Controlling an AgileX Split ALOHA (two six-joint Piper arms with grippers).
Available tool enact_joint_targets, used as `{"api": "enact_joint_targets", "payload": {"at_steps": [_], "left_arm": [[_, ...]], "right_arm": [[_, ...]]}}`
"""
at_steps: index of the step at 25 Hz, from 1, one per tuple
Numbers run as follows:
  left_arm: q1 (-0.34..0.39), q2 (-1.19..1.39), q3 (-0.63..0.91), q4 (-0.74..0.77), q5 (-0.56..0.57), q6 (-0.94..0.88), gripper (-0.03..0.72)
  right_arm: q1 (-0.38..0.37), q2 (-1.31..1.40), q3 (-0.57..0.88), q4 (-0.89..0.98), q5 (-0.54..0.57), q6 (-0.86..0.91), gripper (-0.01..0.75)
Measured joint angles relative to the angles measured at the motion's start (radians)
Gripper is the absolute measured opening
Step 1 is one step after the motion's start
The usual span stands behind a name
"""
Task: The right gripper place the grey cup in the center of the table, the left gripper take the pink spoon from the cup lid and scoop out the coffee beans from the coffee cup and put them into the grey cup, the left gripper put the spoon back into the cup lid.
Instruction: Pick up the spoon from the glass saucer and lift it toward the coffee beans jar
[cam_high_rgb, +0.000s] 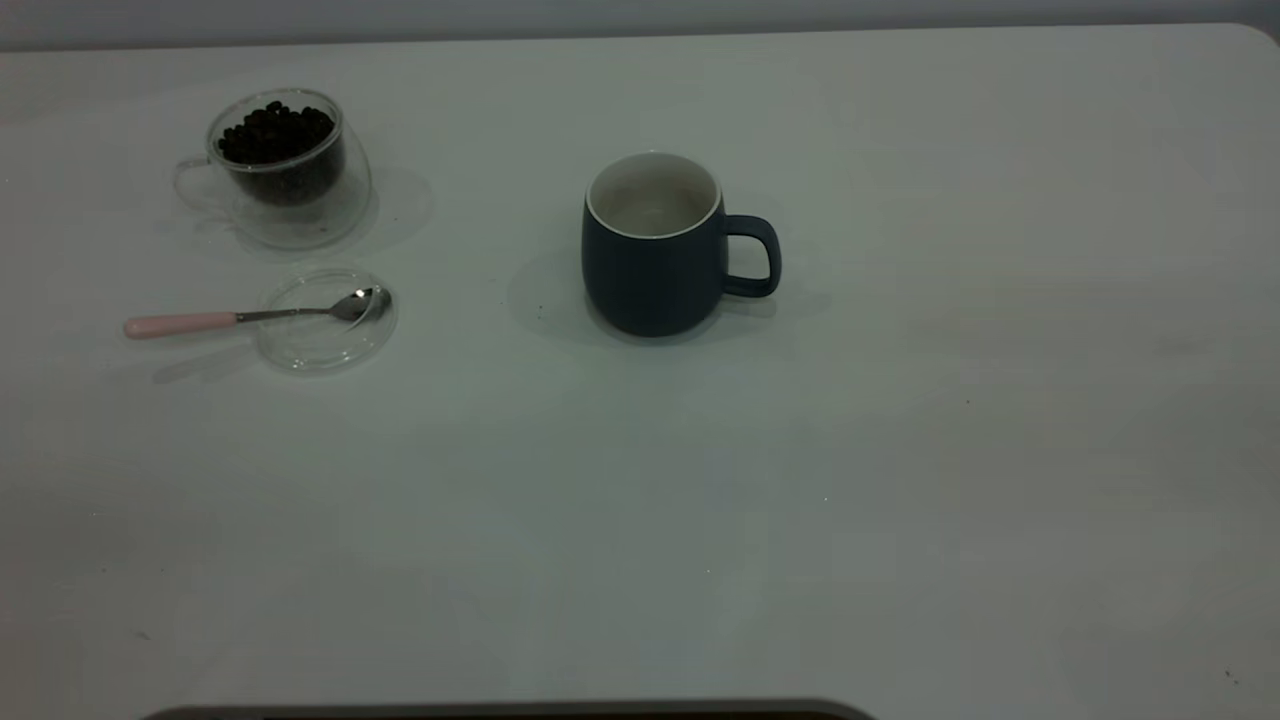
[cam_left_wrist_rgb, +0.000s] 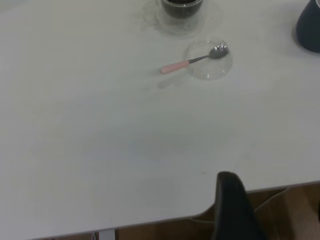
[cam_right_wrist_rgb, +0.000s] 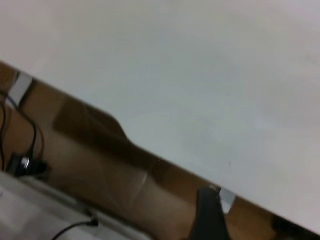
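Observation:
The grey cup (cam_high_rgb: 655, 260) stands upright and empty near the middle of the table (cam_high_rgb: 640, 520), handle to the right; its edge shows in the left wrist view (cam_left_wrist_rgb: 310, 27). The coffee cup (cam_high_rgb: 285, 175) holds coffee beans (cam_high_rgb: 275, 132) at the far left. In front of it the pink spoon (cam_high_rgb: 250, 316) rests with its bowl in the cup lid (cam_high_rgb: 325, 330) and its handle pointing left; spoon (cam_left_wrist_rgb: 192, 61) and lid (cam_left_wrist_rgb: 209, 65) also show in the left wrist view. The left gripper (cam_left_wrist_rgb: 235, 210) hangs at the table's edge, far from the spoon. The right gripper (cam_right_wrist_rgb: 207, 215) is off the table's edge.
Neither arm shows in the exterior view. Brown floor and boxes lie beyond the table's edge (cam_left_wrist_rgb: 280, 205). Black cables (cam_right_wrist_rgb: 20, 150) run below the table in the right wrist view. A dark curved rim (cam_high_rgb: 500, 712) lines the exterior view's lower edge.

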Motion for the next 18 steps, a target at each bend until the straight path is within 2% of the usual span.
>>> {"api": "enact_joint_targets", "payload": {"at_steps": [9, 18], "left_arm": [[0.000, 0.000, 0.000, 0.000, 0.000, -0.002, 0.461], [0.000, 0.000, 0.000, 0.000, 0.000, -0.001, 0.461]], "right_arm": [[-0.236, -0.159, 0.053, -0.002, -0.034, -0.072, 0.588], [-0.305, -0.256, 0.053, -0.028, -0.035, -0.046, 0.588]]}}
